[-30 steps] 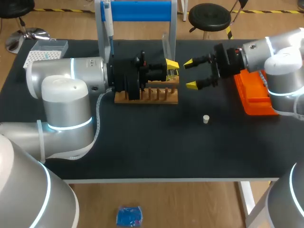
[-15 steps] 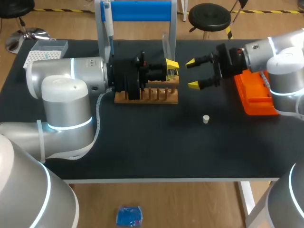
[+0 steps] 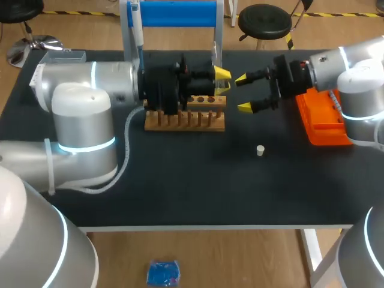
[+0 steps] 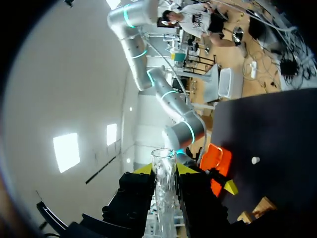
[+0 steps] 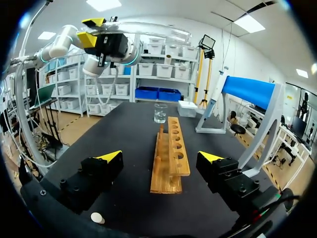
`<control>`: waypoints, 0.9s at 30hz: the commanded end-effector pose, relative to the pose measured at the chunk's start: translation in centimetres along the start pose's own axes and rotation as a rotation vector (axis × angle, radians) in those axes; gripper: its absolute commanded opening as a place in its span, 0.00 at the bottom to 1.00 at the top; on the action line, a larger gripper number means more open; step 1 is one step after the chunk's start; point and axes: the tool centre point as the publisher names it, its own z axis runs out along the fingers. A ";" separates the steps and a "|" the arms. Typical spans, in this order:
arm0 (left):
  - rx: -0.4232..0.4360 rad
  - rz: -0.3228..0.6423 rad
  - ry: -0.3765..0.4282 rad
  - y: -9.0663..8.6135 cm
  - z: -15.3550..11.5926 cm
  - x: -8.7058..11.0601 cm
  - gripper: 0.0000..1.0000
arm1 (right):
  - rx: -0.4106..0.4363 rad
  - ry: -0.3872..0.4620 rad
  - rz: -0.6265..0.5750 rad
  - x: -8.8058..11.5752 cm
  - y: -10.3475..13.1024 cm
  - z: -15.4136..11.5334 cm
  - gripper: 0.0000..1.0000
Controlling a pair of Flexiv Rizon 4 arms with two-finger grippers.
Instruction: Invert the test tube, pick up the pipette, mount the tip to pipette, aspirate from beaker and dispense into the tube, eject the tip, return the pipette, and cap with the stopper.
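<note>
Left gripper (image 3: 223, 80) is clamped on the test tube (image 4: 164, 188), held over the wooden rack (image 3: 180, 125) near the bench's far edge. Tube axis is roughly level, crosswise to the fingers, running toward the far edge, so I'd call the invert half done. Right gripper (image 3: 241, 93) sits just off the rack's right end, spread wide and empty, with the tube ahead of and above it.

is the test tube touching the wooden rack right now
Apart. The right wrist view shows the test tube held in the left gripper high above the wooden rack, with clear open space between them.
</note>
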 end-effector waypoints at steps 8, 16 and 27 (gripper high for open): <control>-0.053 -0.313 0.136 0.0 0.4 -2.9 0.00 | 0.000 0.002 0.000 0.0 0.0 0.0 1.00; -0.127 -0.532 0.197 0.6 -0.1 -1.8 0.00 | 0.000 0.002 0.000 0.0 0.0 0.0 1.00; -0.071 -0.646 0.176 0.6 -0.1 -1.7 0.00 | 0.000 0.002 0.000 0.0 0.0 0.0 1.00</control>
